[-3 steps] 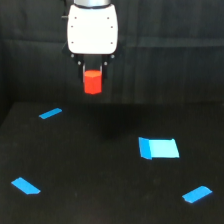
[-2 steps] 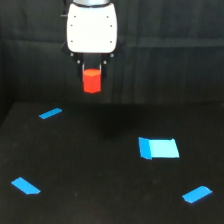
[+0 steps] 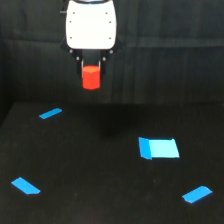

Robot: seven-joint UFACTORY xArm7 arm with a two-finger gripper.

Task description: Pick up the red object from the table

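Observation:
The red object (image 3: pixel 91 77), a small bright red-orange upright cylinder, hangs in the air well above the black table (image 3: pixel 100 165). My gripper (image 3: pixel 91 67), under its white body, is shut on the cylinder's upper part, with the dark fingers on either side of it. The cylinder's lower part sticks out below the fingers. A faint dark shadow lies on the table below it.
Three bright blue tape strips lie on the table: one at the exterior view's left (image 3: pixel 50 113), one at the near left (image 3: pixel 26 186), one at the near right (image 3: pixel 197 194). A larger light-blue rectangle (image 3: pixel 159 148) lies right of centre. A dark curtain hangs behind.
The gripper with the red cylinder in it has risen slightly; the hold is unchanged.

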